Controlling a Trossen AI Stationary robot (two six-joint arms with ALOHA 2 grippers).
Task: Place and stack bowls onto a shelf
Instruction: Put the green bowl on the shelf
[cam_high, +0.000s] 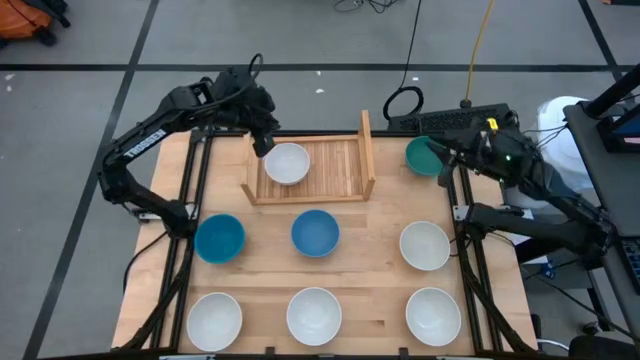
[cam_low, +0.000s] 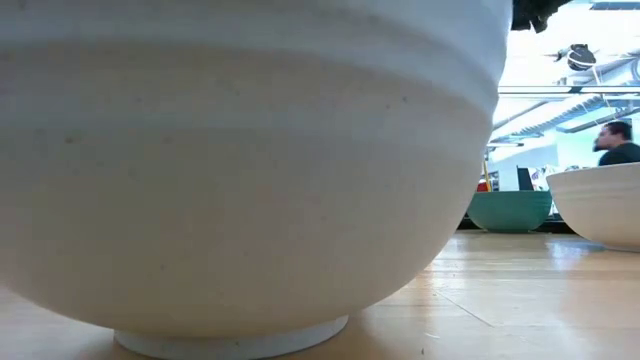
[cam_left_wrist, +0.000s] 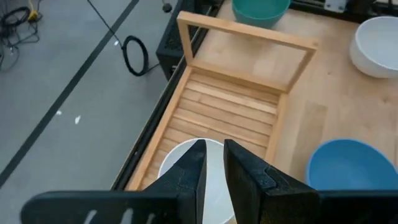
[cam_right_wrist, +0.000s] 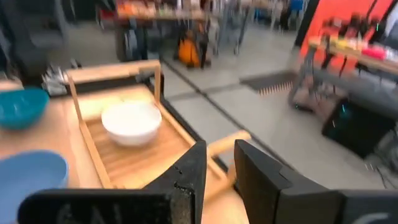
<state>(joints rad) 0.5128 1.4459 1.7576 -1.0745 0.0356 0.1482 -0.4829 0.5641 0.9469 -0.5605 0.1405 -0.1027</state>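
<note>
A white bowl (cam_high: 287, 163) (cam_left_wrist: 177, 174) (cam_right_wrist: 132, 122) sits on its foot at the left end of the slatted wooden shelf (cam_high: 335, 165) (cam_left_wrist: 230, 106). My left gripper (cam_high: 266, 143) (cam_left_wrist: 214, 149) hovers over this bowl's far-left side, open by a narrow gap. The dark green bowl (cam_high: 422, 155) (cam_low: 510, 210) stands on the table just right of the shelf. My right gripper (cam_high: 447, 158) (cam_right_wrist: 219, 152) is by that bowl's right rim, open by a narrow gap with nothing between its fingers. Two blue bowls (cam_high: 220, 238) (cam_high: 315, 232) rest on the table nearer me.
Several white bowls stand on the table: one at mid right (cam_high: 425, 245) and three along the near edge (cam_high: 215, 320) (cam_high: 314, 315) (cam_high: 433, 315). The shelf's upright side board (cam_high: 367, 150) stands between shelf and green bowl. A person (cam_low: 620, 140) shows in the room behind.
</note>
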